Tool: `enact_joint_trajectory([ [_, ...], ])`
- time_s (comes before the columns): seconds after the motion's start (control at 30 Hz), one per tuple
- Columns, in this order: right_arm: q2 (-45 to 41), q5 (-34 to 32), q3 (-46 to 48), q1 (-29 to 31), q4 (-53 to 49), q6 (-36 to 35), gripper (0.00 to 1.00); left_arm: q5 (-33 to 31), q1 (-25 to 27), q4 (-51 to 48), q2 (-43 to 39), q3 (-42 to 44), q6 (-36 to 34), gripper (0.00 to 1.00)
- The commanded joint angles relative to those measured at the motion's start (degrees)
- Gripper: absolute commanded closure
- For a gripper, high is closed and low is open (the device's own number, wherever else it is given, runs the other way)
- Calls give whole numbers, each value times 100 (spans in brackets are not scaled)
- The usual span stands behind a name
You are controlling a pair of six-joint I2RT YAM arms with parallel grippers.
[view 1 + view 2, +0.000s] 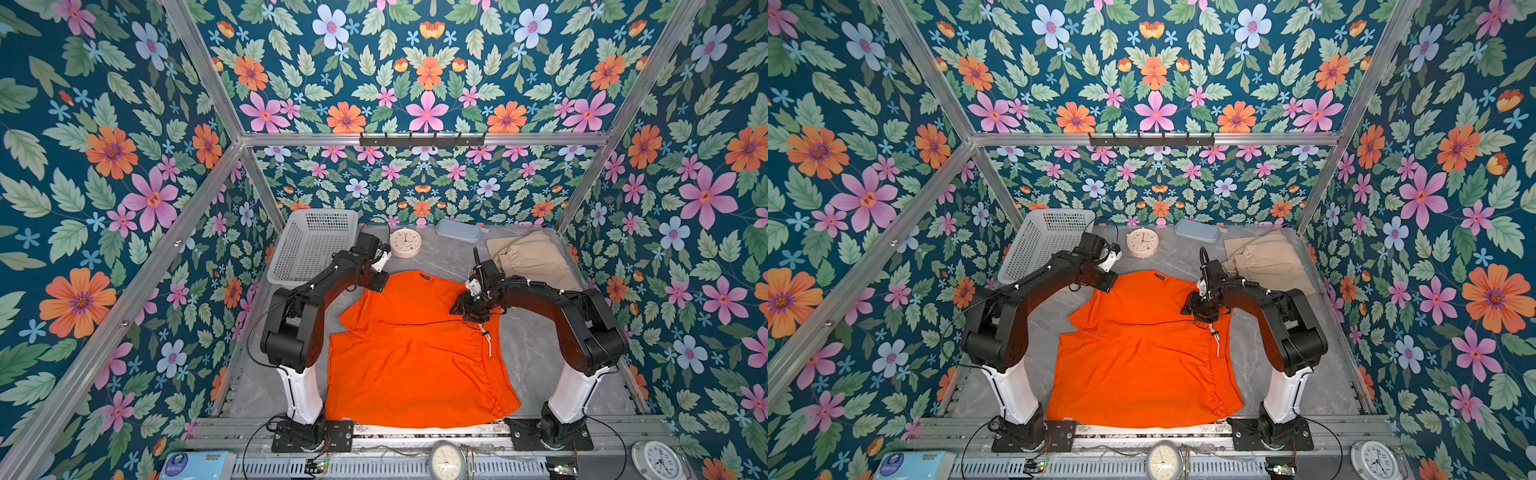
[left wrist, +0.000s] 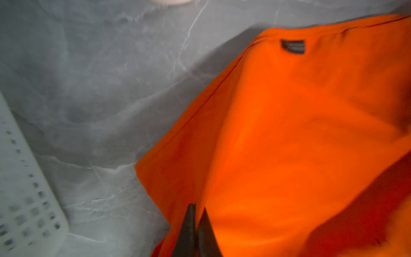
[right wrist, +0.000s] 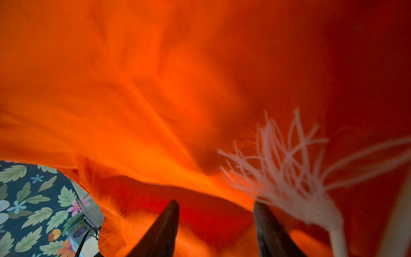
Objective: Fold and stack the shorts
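The orange shorts [image 1: 415, 353] lie spread over the middle of the marble surface [image 1: 536, 357]. The beige shorts [image 1: 532, 257] sit bunched at the far right. The left gripper [image 2: 199, 208] has its fingers pressed together, pinching the orange pair's far left edge. The right gripper [image 3: 216, 203] is at the waistband beside the frayed white drawstring [image 3: 289, 166]. Its fingers stand apart with orange cloth between them, and I cannot tell whether they grip it.

Bright orange cloth shorts [image 1: 415, 365] look matt and creased, their white cord drawstring [image 3: 289, 173] frayed, beige cloth shorts [image 1: 532, 259] matt too, grey marble-patterned tabletop [image 1: 528, 345] smooth, white perforated basket [image 1: 291, 249] hard plastic.
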State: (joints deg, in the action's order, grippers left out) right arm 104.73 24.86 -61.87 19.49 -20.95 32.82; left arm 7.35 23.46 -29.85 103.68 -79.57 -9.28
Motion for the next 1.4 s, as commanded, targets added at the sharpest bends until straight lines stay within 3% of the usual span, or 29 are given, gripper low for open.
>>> enact_joint_trajectory([
  [0.0,103,-602,34,-20,-209,118,45,-1007,311,343,-440,98,-243,100],
  [0.27,95,-865,8,-19,-243,249,45,-3088,941,2150,-1051,1052,-575,100],
  [0.4,117,-1088,-32,-66,-295,338,45,-3534,872,2422,-562,929,-555,100],
  [0.53,74,-1287,-106,-94,-333,360,45,-3772,691,2004,210,336,-232,100],
  [0.63,150,-1308,-262,-128,-331,319,45,-3270,431,1826,612,5,139,93],
  [0.7,223,-1088,-443,-136,-301,153,44,-3045,383,1745,730,-157,284,72],
  [0.77,112,-941,-510,-129,-234,57,43,-2900,381,1640,683,-262,413,59],
  [0.87,-349,-852,-553,-129,-316,-115,41,-2678,384,1499,366,-255,646,47],
  [0.97,-909,-893,-491,-169,-514,-308,41,-2356,385,1319,-69,-175,888,43],
  [1.17,-1878,-454,36,-437,-739,-317,41,-642,387,1131,-798,374,1770,43],
  [1.27,-2120,-467,377,-457,-1016,-238,40,169,395,1641,-988,1096,2386,42],
  [1.37,-2415,-271,946,-750,-1159,3,40,428,396,2162,-982,1751,2776,42],
])
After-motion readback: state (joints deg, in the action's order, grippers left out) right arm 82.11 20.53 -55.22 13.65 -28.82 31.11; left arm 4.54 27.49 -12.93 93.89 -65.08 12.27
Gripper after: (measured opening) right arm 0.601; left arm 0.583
